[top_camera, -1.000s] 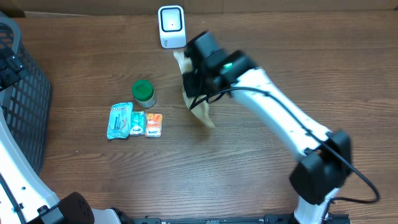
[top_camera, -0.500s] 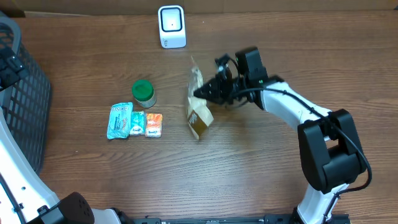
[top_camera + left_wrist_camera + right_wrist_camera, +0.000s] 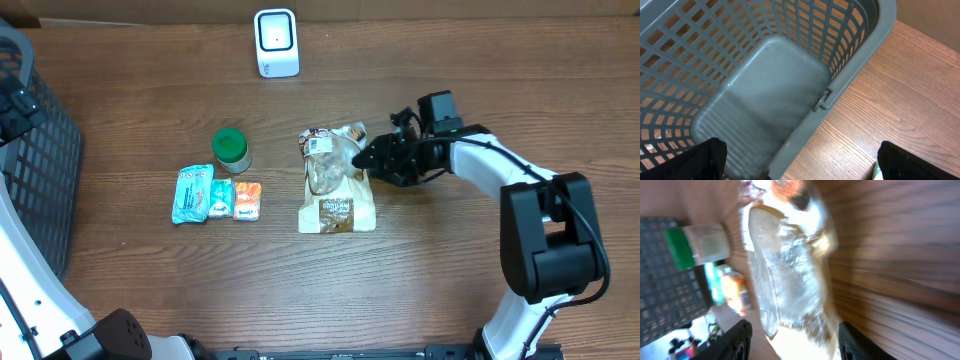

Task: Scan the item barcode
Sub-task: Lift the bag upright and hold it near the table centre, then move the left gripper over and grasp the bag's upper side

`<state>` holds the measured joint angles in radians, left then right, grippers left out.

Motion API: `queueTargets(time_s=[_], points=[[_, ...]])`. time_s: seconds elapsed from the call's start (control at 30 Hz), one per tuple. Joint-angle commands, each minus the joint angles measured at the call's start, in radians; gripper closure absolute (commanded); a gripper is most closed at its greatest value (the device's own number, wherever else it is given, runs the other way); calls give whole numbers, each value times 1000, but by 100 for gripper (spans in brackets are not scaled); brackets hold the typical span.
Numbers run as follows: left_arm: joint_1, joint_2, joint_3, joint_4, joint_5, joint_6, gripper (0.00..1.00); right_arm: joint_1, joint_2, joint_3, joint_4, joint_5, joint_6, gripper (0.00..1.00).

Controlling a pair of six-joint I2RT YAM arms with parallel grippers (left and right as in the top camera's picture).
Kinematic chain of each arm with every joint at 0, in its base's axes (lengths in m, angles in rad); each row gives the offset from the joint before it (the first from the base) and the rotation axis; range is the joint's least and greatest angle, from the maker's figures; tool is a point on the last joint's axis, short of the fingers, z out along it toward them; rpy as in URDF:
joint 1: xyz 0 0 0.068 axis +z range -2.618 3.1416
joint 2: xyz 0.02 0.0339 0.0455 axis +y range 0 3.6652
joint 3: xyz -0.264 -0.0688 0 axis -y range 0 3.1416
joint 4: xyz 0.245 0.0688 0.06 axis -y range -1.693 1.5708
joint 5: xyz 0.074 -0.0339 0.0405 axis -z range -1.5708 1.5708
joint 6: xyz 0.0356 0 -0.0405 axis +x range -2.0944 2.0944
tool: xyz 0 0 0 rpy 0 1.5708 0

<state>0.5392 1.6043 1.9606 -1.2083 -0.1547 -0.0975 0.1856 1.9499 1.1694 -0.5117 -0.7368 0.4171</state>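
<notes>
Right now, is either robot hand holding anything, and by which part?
Nothing is held. The right gripper is open beside the flat-lying snack bag; the left gripper is open above the basket.

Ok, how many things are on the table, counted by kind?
Scanner: 1
Basket: 1
Jar: 1
Bag: 1
Packets: 3 (teal packet, green packet, orange packet)
Total: 7

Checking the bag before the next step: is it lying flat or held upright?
The bag lies flat on the table, printed face up. The right gripper sits beside its edge, jaws apart, not lifting it.
</notes>
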Motion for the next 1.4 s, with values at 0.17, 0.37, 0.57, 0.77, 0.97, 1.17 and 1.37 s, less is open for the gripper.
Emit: queueTargets(time_s=[0.17,0.37,0.57,0.77,0.97,1.17,1.37], points=[[4,-19,14,3,-10,16,0,-22,-8,68,-102,79,-157,34],[4,-19,14,3,-10,16,0,-11,-8,61,-100,108,-156,32],[4,-19,14,3,-10,16,0,-8,-8,61,-94,135,-156,31],[4,-19,14,3,-10,16,0,-8,-8,61,-105,137,-156,31],[4,-19,14,3,-10,16,1,-8,-8,61,-145,137,-157,31],[3,-19,14,5,83,-19,1,-8,-8,61,-184,138,-157,31],[-4,-10,11,13,568,-85,1,-8,-8,61,-178,138,-157,30]])
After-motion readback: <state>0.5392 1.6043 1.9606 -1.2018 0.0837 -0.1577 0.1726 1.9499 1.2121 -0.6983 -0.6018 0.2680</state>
